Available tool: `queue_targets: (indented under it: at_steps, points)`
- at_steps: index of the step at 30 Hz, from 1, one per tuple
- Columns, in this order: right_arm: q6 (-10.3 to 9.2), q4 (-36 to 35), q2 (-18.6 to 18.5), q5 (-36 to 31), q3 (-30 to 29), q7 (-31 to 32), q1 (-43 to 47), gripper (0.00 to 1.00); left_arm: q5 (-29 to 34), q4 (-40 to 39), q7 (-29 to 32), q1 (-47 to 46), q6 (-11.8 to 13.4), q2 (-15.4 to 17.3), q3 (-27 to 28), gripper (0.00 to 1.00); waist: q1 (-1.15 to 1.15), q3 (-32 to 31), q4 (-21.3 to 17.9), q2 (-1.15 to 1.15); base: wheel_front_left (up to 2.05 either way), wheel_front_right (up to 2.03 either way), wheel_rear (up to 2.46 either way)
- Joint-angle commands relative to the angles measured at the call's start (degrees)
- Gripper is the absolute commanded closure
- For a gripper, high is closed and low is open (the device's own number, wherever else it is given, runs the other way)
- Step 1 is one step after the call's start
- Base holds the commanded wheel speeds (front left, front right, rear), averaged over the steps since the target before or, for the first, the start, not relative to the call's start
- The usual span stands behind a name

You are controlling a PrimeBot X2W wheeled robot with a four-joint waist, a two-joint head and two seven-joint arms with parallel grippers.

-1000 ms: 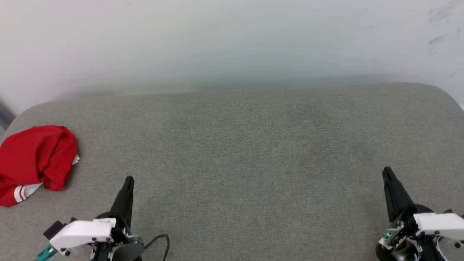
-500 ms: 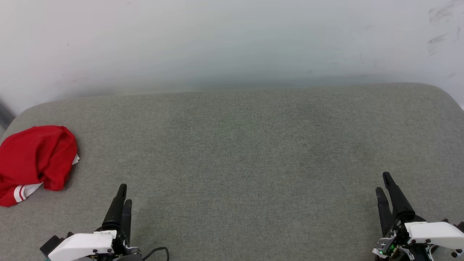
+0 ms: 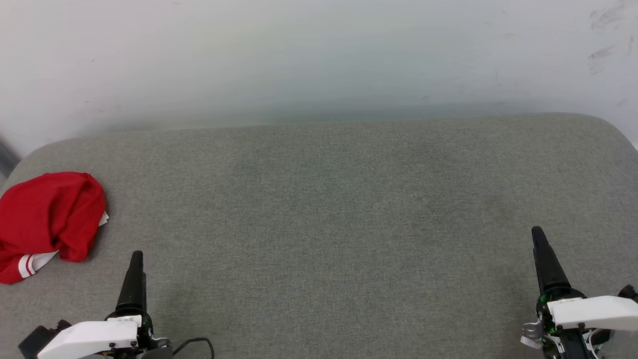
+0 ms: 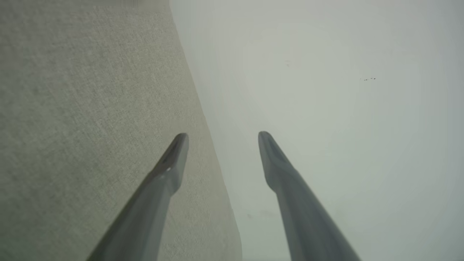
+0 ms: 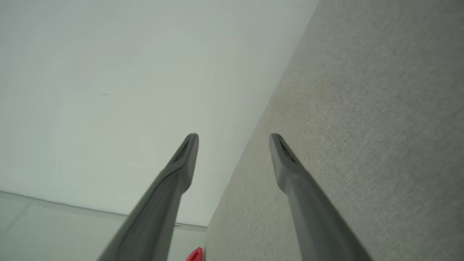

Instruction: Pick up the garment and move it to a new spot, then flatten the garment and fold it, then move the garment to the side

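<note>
Garment (image 3: pixel 47 219) lies crumpled near left end effector (image 3: pixel 135 258), apart.

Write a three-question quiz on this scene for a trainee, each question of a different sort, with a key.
1. Multiple choice: where does the red shirt lie on the grey fabric surface?
A) crumpled at the left edge
B) spread flat in the middle
C) folded at the right edge

2. True or false: the left gripper is shut on the red shirt.

3. Fill in the blank: the jaws of the right gripper stand ____, with nothing between them.

Key: 1 A; 2 false; 3 open.
</note>
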Motion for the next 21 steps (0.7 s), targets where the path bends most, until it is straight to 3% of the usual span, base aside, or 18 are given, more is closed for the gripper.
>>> queue_targets:
  at_steps: [1,11,21]
  points:
    - [0.1,-2.47,-0.03,-4.71,0.28,-0.68,-1.46,0.0,2.93,-1.86,-0.68,-0.69,-0.1,0.11,1.34,0.0,0.0,0.07,0.0,0.0,0.0,0.0,0.0]
    - [0.1,-8.17,-0.02,-22.54,2.82,-2.63,-1.87,0.0,15.5,-8.82,-2.59,-0.85,0.4,0.12,2.59,0.0,0.0,0.37,-0.03,0.0,0.0,0.0,0.0]
    - [0.11,-12.56,-0.02,-39.26,5.69,-4.55,-2.24,0.0,29.47,-18.55,-4.51,0.78,3.07,0.14,-3.43,0.0,0.0,0.71,-0.16,0.0,0.0,0.0,0.0]
